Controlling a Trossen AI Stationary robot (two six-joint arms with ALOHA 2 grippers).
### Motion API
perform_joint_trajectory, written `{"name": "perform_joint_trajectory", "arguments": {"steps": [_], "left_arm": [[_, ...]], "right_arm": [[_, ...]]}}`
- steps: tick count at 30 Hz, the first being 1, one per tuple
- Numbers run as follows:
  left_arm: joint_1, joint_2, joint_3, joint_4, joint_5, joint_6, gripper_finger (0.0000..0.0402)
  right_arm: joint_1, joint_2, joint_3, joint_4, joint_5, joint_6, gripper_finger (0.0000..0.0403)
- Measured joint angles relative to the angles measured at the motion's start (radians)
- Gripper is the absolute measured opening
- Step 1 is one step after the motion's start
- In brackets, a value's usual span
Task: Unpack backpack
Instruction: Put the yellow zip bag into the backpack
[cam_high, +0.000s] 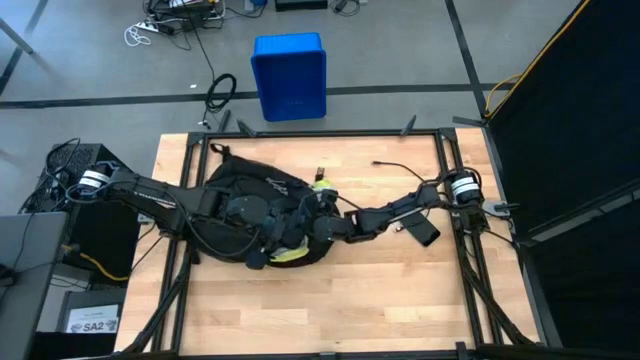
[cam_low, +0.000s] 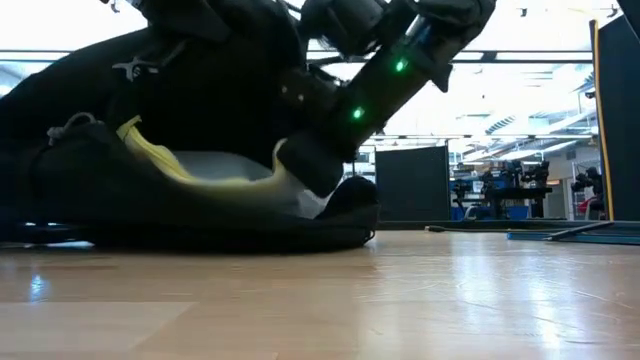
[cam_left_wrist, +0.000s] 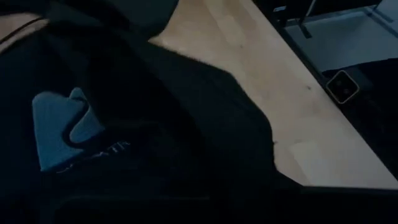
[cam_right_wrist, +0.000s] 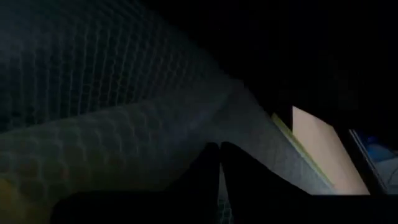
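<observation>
We find the backpack (cam_high: 250, 215) lying flat on the wooden table (cam_high: 400, 300), toward the left arm's side, its opening turned toward the right arm. The backpack's own yellow-green trim (cam_low: 190, 170) shows at that opening. The right gripper (cam_right_wrist: 219, 155) is reaching into the backpack's mouth, jaws together, against a pale mesh lining (cam_right_wrist: 93, 93); we cannot confirm that anything is held between them. The left gripper (cam_high: 262, 222) lies on top of the backpack, jaws also together, apparently pinning or pinching the fabric, though its contact is not shown. A blue bin (cam_high: 290, 75) stands on the floor well beyond the backpack. In our judgement, the step calls for the left gripper to hold the flap up and steady while the right one parts its jaws before seeking a grip on the contents, avoiding the lining.
</observation>
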Motion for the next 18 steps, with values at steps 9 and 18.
{"name": "perform_joint_trajectory", "arguments": {"steps": [9, 18], "left_arm": [[-0.002, -0.001, 0.000, 0.001, 0.001, 0.001, 0.0000], [-0.001, 0.000, 0.002, -0.005, -0.013, 0.002, 0.0000]], "right_arm": [[0.144, -0.168, -0.002, -0.215, -0.016, -0.027, 0.0083], [0.293, -0.276, 0.000, -0.515, -0.013, 0.178, 0.0194]]}}
